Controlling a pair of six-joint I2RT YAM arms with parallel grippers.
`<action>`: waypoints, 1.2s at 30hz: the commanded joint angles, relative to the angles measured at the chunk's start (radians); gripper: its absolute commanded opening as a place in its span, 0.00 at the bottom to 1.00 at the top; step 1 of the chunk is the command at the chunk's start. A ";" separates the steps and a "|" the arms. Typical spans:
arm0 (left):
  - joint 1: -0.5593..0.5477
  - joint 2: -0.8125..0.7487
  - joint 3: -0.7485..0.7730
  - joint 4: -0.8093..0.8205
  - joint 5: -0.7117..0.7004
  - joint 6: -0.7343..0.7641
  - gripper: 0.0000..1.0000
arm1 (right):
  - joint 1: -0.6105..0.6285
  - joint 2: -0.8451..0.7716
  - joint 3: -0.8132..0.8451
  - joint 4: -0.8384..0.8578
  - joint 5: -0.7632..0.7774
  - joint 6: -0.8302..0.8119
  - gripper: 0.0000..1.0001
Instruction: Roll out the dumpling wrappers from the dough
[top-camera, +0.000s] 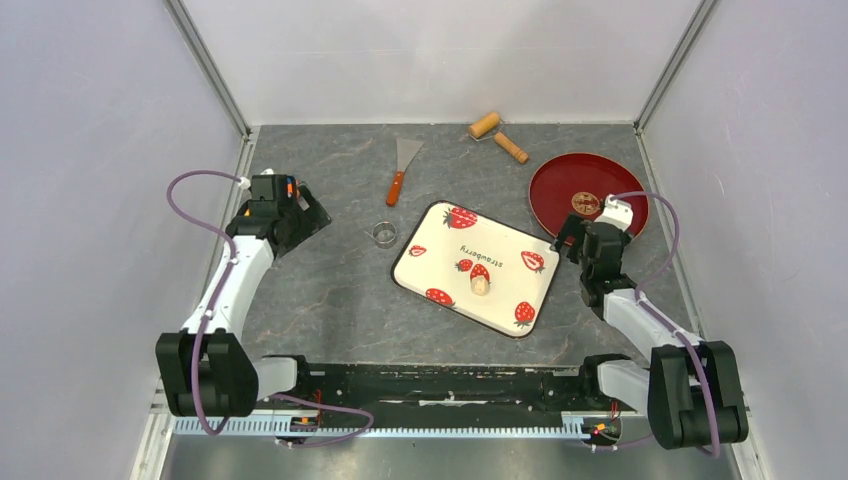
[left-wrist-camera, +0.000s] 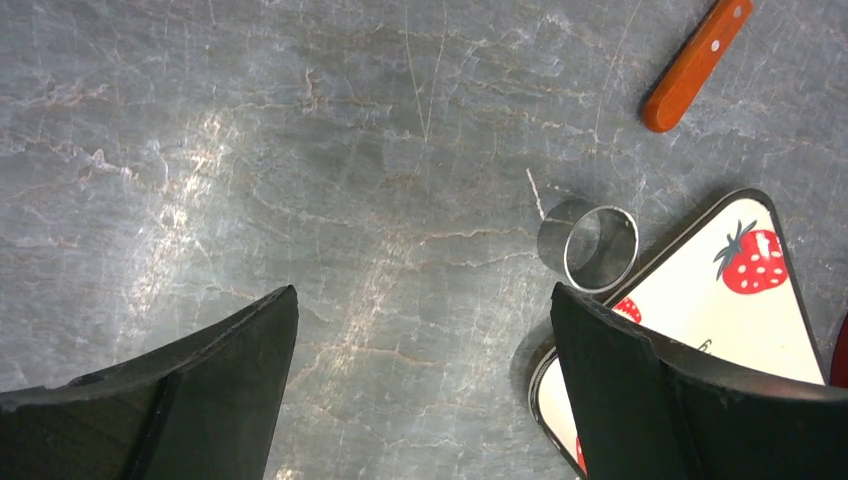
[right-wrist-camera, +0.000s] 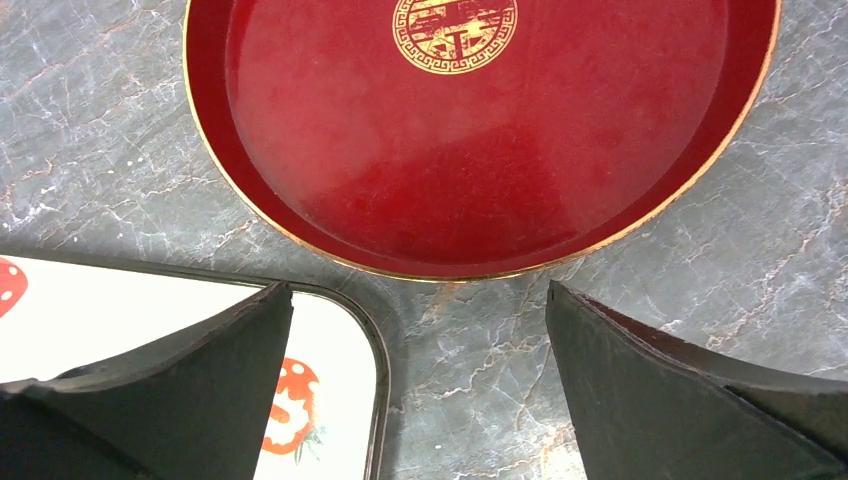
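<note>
My grey marbled tabletop (top-camera: 330, 300) bears a white strawberry-print tray (top-camera: 440, 270), round red plate (top-camera: 560, 190), small shiny metal ring (top-camera: 384, 235), orange-handled metal scraper (top-camera: 403, 165) and tan wooden roller (top-camera: 485, 125)

Scraper (top-camera: 402, 170), roller (top-camera: 484, 125), ring cutter (top-camera: 384, 235), red plate (top-camera: 556, 192)

Overhead view, two close downward wrist views; tray (top-camera: 503, 288) in all.

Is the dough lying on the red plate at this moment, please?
No, the dough sits near the middle of the strawberry-print tray, apart from the red plate.
</note>
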 joint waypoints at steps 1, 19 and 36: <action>0.000 -0.030 -0.008 -0.045 0.018 0.003 1.00 | -0.004 0.017 0.049 0.003 -0.020 0.050 0.98; -0.054 0.318 0.050 0.059 0.409 -0.075 0.89 | -0.020 0.105 0.202 -0.356 -0.051 0.106 0.98; -0.168 0.576 0.248 0.072 0.310 -0.113 0.62 | -0.051 -0.022 0.128 -0.426 -0.095 0.114 0.98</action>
